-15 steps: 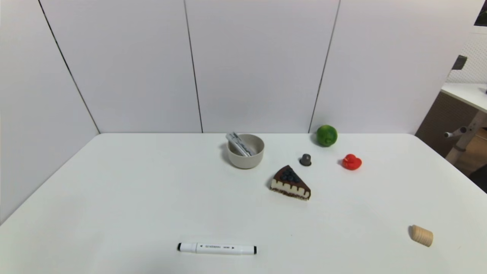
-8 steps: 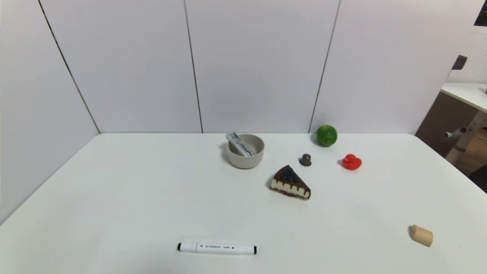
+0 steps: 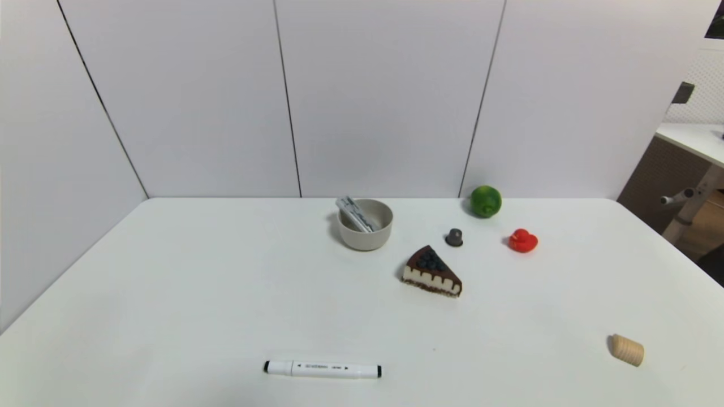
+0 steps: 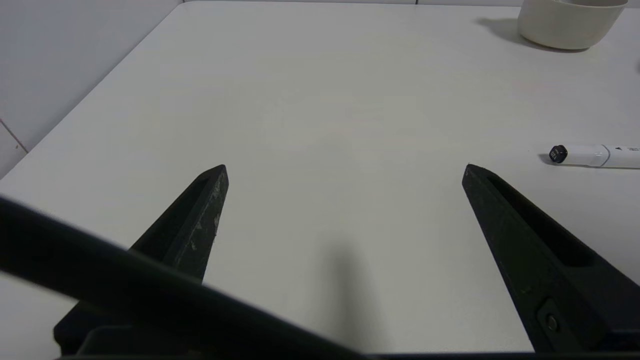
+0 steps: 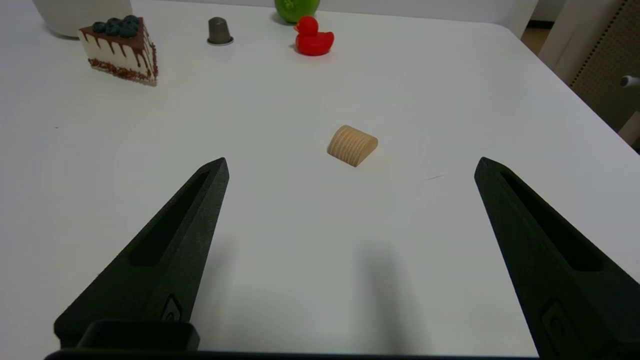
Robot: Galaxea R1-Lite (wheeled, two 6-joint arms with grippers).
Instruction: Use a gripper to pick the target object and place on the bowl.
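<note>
The translucent grey case (image 3: 356,214) lies slanted inside the beige-grey bowl (image 3: 365,237) at the back middle of the table, one end sticking up over the rim. The bowl also shows in the left wrist view (image 4: 570,25) and at the edge of the right wrist view (image 5: 82,15). Neither gripper shows in the head view. My left gripper (image 4: 345,170) is open and empty over bare table near the front left. My right gripper (image 5: 350,165) is open and empty near the front right, short of a wooden block (image 5: 352,145).
A white marker with black ends (image 3: 322,369) lies near the front edge. A cake slice (image 3: 431,272), a small grey cap (image 3: 454,237), a red duck (image 3: 522,241) and a green lime (image 3: 486,201) sit right of the bowl. The wooden block (image 3: 627,349) lies front right.
</note>
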